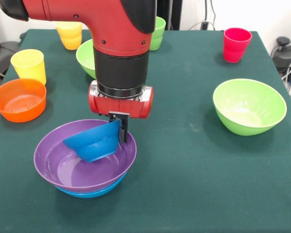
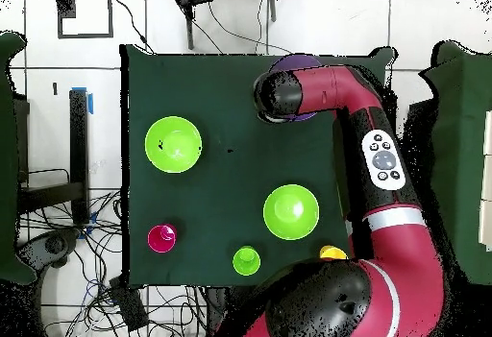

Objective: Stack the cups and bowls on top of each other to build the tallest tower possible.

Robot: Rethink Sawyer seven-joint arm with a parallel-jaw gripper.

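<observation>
The hand (image 1: 121,130) grips the rim of the small blue bowl (image 1: 93,141), holding it tilted inside the purple bowl (image 1: 63,165), which sits nested in the large blue bowl (image 1: 89,192) on the table (image 1: 184,184).

My black gripper (image 1: 120,127) grips a small glossy blue plastic bowl (image 1: 93,141); wide purple plastic bowl (image 1: 68,167) beneath; dark green tablecloth (image 1: 184,184).

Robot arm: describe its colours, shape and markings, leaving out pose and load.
The arm is glossy red with rounded housings and a black cylindrical band above a red wrist ring with silver bolts. The gripper is small, black and narrow. From overhead, a grey oval button panel and a pale band mark the arm.
</observation>
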